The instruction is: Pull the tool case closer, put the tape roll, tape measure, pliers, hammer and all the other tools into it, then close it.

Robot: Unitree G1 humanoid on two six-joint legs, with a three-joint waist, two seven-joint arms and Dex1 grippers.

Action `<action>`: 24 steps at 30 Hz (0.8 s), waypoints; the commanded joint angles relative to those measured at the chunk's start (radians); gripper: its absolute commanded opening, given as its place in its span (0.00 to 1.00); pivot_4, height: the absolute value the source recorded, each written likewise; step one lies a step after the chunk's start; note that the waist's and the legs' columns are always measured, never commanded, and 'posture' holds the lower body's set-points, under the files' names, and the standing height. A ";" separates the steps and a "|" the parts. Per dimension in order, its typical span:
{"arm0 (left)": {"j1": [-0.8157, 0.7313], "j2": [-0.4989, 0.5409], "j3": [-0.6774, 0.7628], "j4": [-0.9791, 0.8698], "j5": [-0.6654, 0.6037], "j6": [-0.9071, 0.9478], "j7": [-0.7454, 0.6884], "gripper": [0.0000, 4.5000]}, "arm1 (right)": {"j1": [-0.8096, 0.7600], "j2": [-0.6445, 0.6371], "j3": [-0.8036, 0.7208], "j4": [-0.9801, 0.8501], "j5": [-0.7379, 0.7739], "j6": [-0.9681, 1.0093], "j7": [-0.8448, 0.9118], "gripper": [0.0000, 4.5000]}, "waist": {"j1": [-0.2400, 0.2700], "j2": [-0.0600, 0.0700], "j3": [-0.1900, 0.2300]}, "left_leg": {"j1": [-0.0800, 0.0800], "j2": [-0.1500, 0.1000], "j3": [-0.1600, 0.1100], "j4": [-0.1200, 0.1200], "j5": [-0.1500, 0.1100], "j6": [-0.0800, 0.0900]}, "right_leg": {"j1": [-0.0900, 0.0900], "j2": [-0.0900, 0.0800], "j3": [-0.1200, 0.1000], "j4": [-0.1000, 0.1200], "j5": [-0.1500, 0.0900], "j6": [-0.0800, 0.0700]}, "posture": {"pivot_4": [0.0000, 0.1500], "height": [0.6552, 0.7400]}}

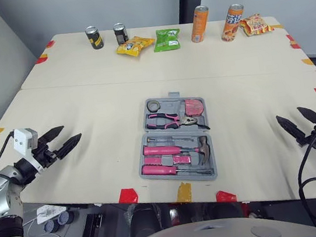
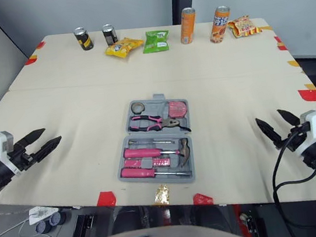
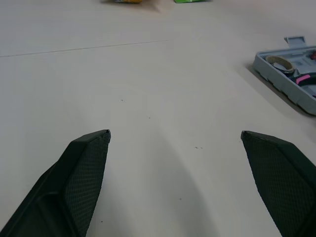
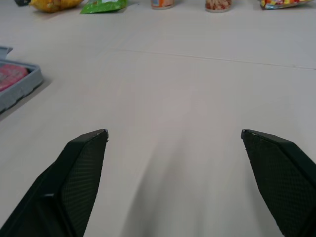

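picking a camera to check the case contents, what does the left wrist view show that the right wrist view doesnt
Left wrist view, not the right wrist: the tape roll and a pink pliers handle lying in the open tool case, with the left tool open. Right wrist view, not the left wrist: the pink tape measure at the case's corner, two orange cans, a colourful snack bag, and the right tool, also open. Shared: the grey case's rim, the yellow bag, the green bag and the pale table.
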State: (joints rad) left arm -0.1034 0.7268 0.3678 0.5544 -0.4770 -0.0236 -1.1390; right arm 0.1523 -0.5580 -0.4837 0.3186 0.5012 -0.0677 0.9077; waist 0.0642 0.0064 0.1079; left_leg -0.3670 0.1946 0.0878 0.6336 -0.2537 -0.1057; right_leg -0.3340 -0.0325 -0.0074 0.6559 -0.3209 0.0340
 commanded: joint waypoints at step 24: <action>-0.416 -0.175 -0.413 0.318 0.310 -0.288 -0.297 0.00 | -0.294 -0.072 0.562 -0.089 -0.320 0.037 0.207 0.01 | 0.013 0.000 0.000 | -0.001 0.000 -0.001 0.003 0.000 0.000 | -0.001 0.000 -0.001 0.008 -0.001 -0.001 | 1.00 1.00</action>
State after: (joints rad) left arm -0.5019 0.5461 -0.0348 0.8535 -0.1869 -0.2799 -1.4187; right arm -0.1373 -0.6220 0.0760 0.2222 0.1903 -0.0193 1.1030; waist 0.0776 0.0065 0.1080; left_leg -0.3684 0.1947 0.0871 0.6370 -0.2533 -0.1055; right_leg -0.3346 -0.0327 -0.0083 0.6641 -0.3215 0.0329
